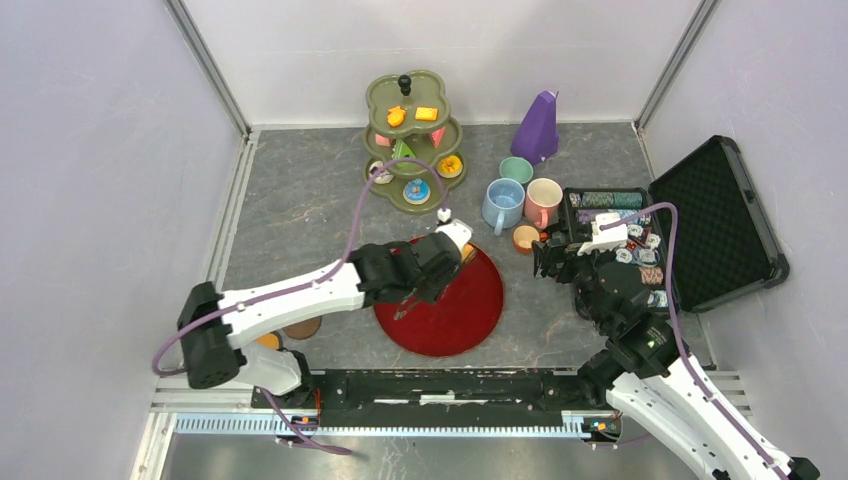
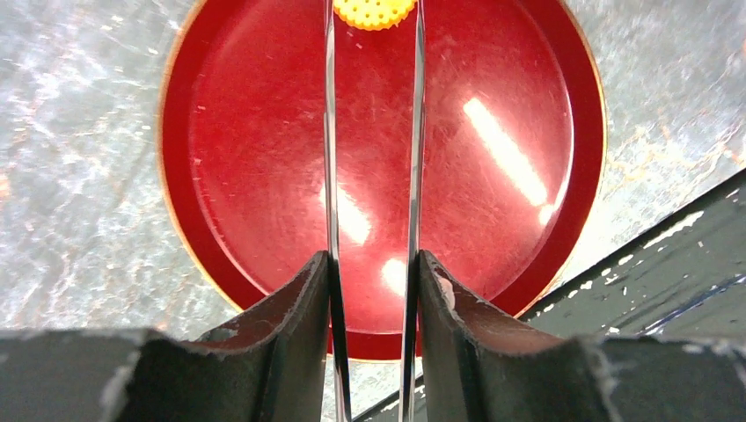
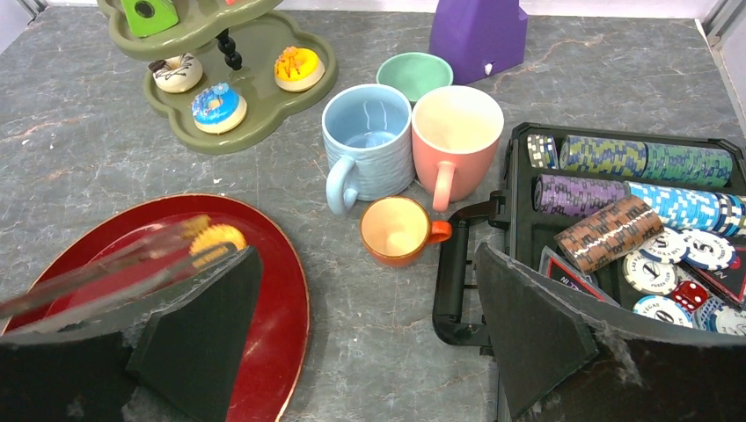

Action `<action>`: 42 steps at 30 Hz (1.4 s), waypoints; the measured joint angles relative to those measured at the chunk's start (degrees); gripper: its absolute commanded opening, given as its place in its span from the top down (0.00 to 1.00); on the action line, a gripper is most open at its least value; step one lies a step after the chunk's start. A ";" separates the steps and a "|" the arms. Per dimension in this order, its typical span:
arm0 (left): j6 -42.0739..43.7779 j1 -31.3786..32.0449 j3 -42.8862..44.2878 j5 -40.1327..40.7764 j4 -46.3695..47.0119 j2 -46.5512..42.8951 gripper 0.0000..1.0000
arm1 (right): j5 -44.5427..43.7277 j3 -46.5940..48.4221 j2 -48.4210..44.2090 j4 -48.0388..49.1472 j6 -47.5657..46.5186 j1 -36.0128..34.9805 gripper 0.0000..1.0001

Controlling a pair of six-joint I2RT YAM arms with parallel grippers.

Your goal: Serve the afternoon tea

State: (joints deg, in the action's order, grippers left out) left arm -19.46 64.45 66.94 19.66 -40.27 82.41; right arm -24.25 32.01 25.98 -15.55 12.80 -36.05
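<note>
My left gripper (image 1: 440,268) (image 2: 371,259) is shut on a pair of metal tongs (image 2: 330,176) over the red plate (image 1: 470,310) (image 2: 246,176). The tong tips pinch an orange biscuit (image 2: 374,10) (image 3: 217,236) near the plate's far rim. Whether the biscuit touches the plate I cannot tell. My right gripper (image 1: 545,258) (image 3: 365,255) hangs open and empty between the plate and the chip case, just short of the small orange cup (image 1: 525,238) (image 3: 396,230). Behind the cup stand a blue mug (image 3: 368,132), a pink mug (image 3: 457,132) and a green mug (image 3: 413,75).
A green tiered stand (image 1: 400,200) at the back holds donuts (image 3: 218,104), cake slices and biscuits. A purple metronome (image 1: 537,128) stands at the back right. An open black case (image 1: 715,225) of poker chips (image 3: 633,158) lies at the right. Brown and orange discs (image 1: 300,328) lie under my left arm.
</note>
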 measured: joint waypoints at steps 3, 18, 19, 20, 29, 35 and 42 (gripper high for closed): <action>0.00 -1.79 0.74 0.52 -2.14 -4.87 0.68 | 0.00 0.00 0.37 0.02 0.00 0.00 0.02; 6.43 -27.85 18.75 2.71 -4.50 -16.46 0.62 | 0.02 0.00 4.07 1.79 -0.26 0.00 0.02; 6.69 -29.53 20.61 2.54 -4.00 -14.97 0.63 | 0.02 0.00 4.17 1.79 -0.31 0.00 0.02; 6.80 -31.15 22.53 2.21 -3.23 -13.05 0.63 | 0.02 0.00 4.22 1.77 -0.39 0.00 0.02; 7.78 -38.82 36.68 -1.88 -0.04 5.79 0.65 | -0.57 0.00 2.51 1.22 -0.52 0.00 0.02; 8.28 -39.91 41.75 -3.78 -0.04 13.29 0.64 | -1.60 0.02 1.55 0.81 -0.52 0.00 0.02; 8.52 -40.54 44.72 -4.68 -0.46 16.87 0.61 | -1.77 0.02 1.60 0.44 -0.66 0.00 0.02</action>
State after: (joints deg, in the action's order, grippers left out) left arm -10.94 23.90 111.66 14.98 -40.73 99.29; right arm -26.02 32.03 27.57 -15.11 12.14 -36.05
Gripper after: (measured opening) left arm 0.436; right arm 0.980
